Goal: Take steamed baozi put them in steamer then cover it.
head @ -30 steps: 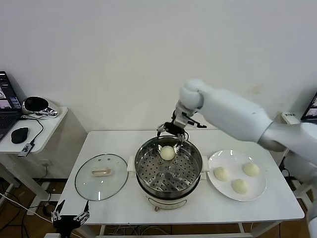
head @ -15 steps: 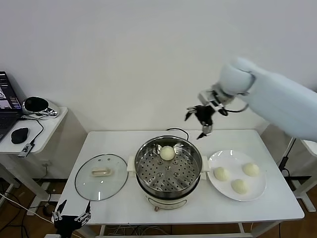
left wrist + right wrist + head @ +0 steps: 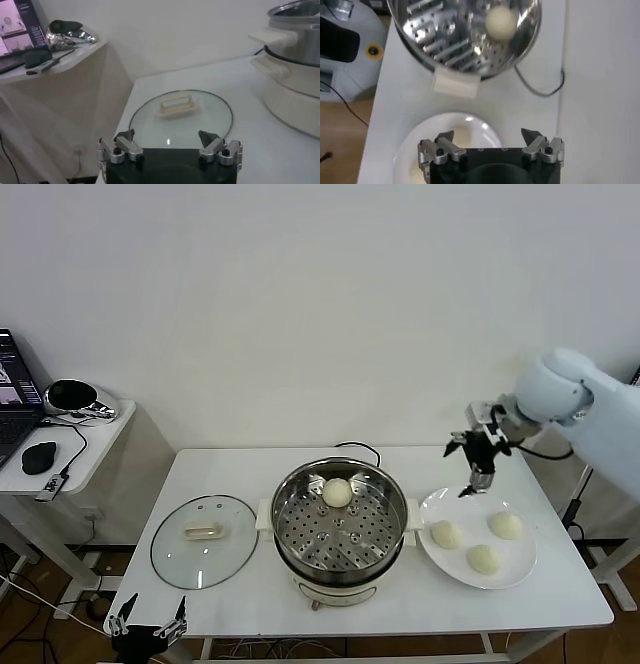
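The steel steamer (image 3: 340,529) stands mid-table with one steamed baozi (image 3: 337,493) on its perforated tray, toward the back. Three more baozi (image 3: 447,534) (image 3: 506,525) (image 3: 484,559) lie on a white plate (image 3: 520,554) to its right. My right gripper (image 3: 466,471) hangs open and empty above the plate's back-left rim. Its wrist view shows the plate (image 3: 455,135), the steamer (image 3: 465,30) and the baozi (image 3: 501,22) in it. The glass cover (image 3: 205,541) lies flat on the table, left of the steamer. My left gripper (image 3: 147,626) is parked open, low before the table's front-left edge, facing the cover (image 3: 180,112).
The steamer's black cord (image 3: 360,448) runs over the table behind it. A side table (image 3: 95,454) at the far left carries a laptop, a mouse and headphones. The wall stands close behind the table.
My right gripper has moved away from above the steamer, leaving a baozi on the tray, and swung right to hover over the plate. The left arm has stayed put.
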